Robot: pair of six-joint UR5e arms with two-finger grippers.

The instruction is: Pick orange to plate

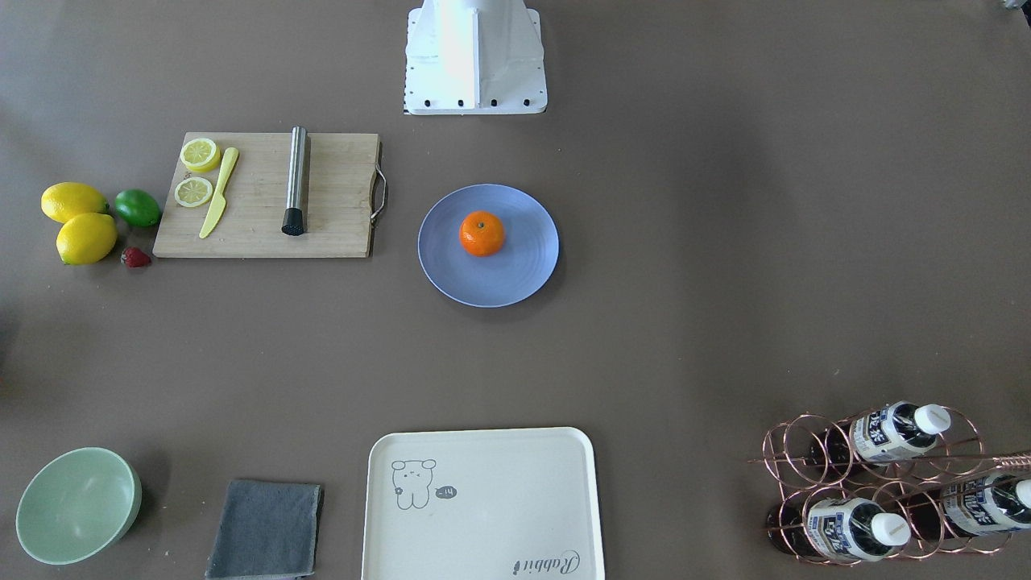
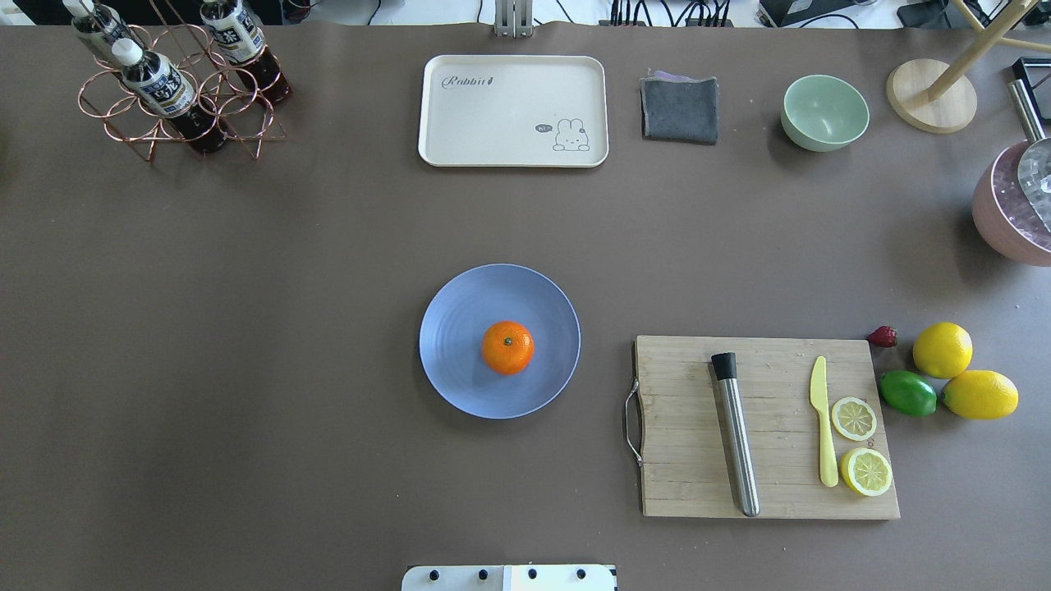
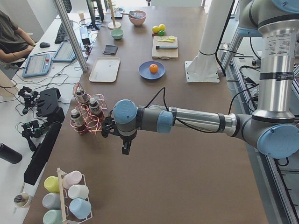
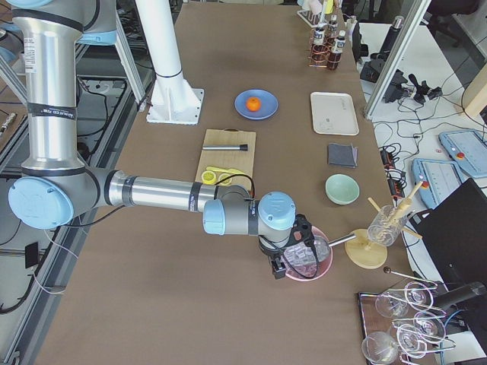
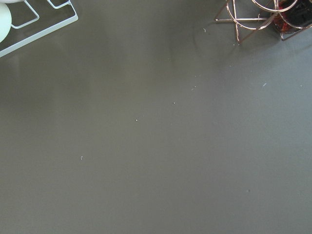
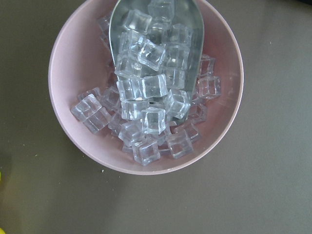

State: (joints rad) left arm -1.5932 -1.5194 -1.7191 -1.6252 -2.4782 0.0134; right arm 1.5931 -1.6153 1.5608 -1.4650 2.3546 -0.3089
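Observation:
The orange point(image 1: 482, 234) rests near the middle of the pale blue plate point(image 1: 515, 278) at the table's centre, also seen as the orange point(image 2: 507, 347) on the plate point(image 2: 456, 373) from overhead. Neither gripper is near it. The near arm in the exterior left view holds my left gripper point(image 3: 126, 148) above bare table beside the copper bottle rack point(image 3: 88, 116); I cannot tell whether it is open or shut. My right gripper point(image 4: 280, 268) hangs over a pink bowl of ice point(image 4: 323, 262) at the other table end; its state cannot be told either. No fingers show in the wrist views.
A wooden cutting board point(image 2: 690, 484) carries a steel rod, a yellow knife and lemon slices. Two lemons point(image 2: 943, 350), a lime point(image 2: 908, 392) and a strawberry lie beside it. A cream tray point(image 2: 513, 111), grey cloth point(image 2: 680, 109) and mint bowl point(image 2: 824, 112) line the far edge.

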